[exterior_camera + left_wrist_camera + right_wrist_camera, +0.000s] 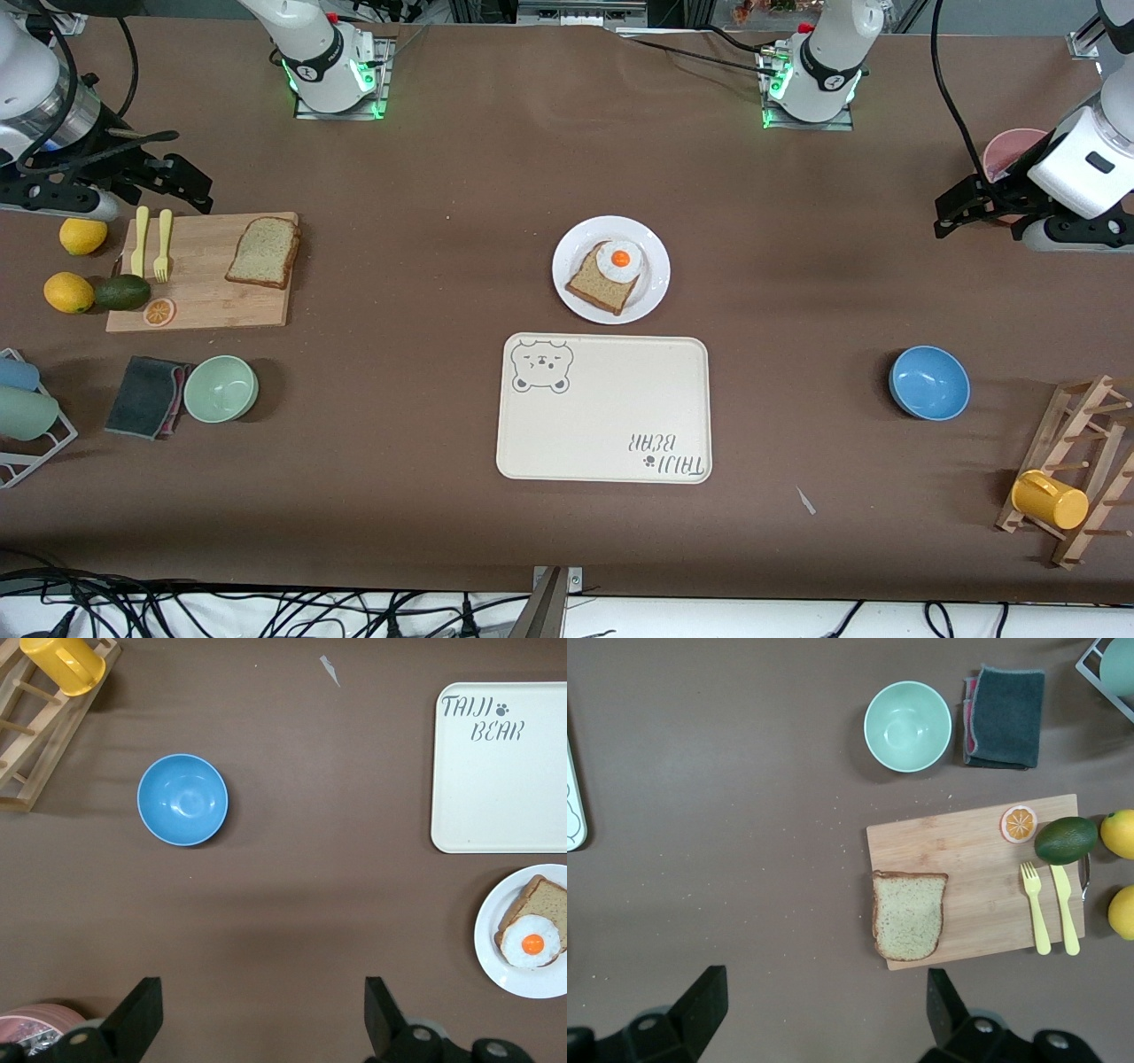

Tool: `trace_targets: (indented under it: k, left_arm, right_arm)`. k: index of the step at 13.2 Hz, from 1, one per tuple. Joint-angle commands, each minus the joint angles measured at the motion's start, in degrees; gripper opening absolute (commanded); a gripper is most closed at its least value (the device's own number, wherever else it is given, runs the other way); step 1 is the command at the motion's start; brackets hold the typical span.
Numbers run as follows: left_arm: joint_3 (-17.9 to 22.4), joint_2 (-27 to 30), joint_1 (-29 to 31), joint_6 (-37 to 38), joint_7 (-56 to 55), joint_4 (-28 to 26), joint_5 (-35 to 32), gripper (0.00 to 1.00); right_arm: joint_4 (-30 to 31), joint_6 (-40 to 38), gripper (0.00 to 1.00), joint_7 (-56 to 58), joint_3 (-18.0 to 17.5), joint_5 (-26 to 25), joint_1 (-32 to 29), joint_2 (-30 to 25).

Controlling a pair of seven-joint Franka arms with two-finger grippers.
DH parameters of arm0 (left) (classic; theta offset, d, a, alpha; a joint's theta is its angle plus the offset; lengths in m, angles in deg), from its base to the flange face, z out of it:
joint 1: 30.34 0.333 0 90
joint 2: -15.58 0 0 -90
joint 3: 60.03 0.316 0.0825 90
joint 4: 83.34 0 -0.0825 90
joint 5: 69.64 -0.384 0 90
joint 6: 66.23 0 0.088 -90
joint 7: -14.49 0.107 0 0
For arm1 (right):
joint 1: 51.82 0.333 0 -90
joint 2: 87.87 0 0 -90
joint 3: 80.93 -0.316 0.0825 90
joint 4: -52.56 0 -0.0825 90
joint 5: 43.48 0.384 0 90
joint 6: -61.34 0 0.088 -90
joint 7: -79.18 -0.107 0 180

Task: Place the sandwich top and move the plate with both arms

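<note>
the pale greyish-tan speckled bread slice with a brown crust, the sandwich top (262, 252), lies flat on the light wooden cutting board (202, 301) toward the right arm's end of the table, its edge just over the board's rim on the side toward the plate. the plain round white plate (653, 285) sits mid-table, just farther from the front camera than the cream rectangular tray with a bear face (605, 408), and carries a browner bread slice (599, 283) with a white-and-orange fried egg (618, 259) on it. the right gripper (182, 184) hangs over the table beside the board, fingers spread apart and holding nothing; the left gripper (961, 210) waits over the left arm's end of the table near a pink bowl (1010, 151), likewise parted and empty. nothing of the task looks done yet. the main risk i judge is the pick: a thin flat slice gives the fingers little to bite, so they could push it along the board or off it, or nudge the yellow plastic fork (163, 245) and knife (140, 239) lying nearby. carried by one edge, the slice may droop and land crooked, sliding the egg off the lower slice. later, if the two arms lift the plate unevenly, it could tilt and spill the stack, or catch the tray's raised rim.
</note>
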Motion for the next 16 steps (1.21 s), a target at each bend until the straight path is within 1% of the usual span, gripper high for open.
trace_targets:
  k: [1,9,12,16]
  left_arm:
    - [-0.1,-0.3,0.4,0.8,0.4,1.0,0.9,1.0]
    - [-0.1,-0.3,0.4,0.8,0.4,1.0,0.9,1.0]
    - [-0.1,-0.3,0.4,0.8,0.4,1.0,0.9,1.0]
    - [-0.1,-0.3,0.4,0.8,0.4,1.0,0.9,1.0]
  right_arm:
    - [-0.4,0.1,0.99,1.1,-0.3,1.2,-0.7,-0.2]
    - [-0.1,-0.5,1.0,1.4,0.2,2.3,-0.7,-0.1]
    - [-0.3,-1.6,1.0,1.5,0.1,2.2,-0.7,1.3]
    - [-0.1,-2.5,1.0,0.9,0.1,1.8,-0.6,1.2]
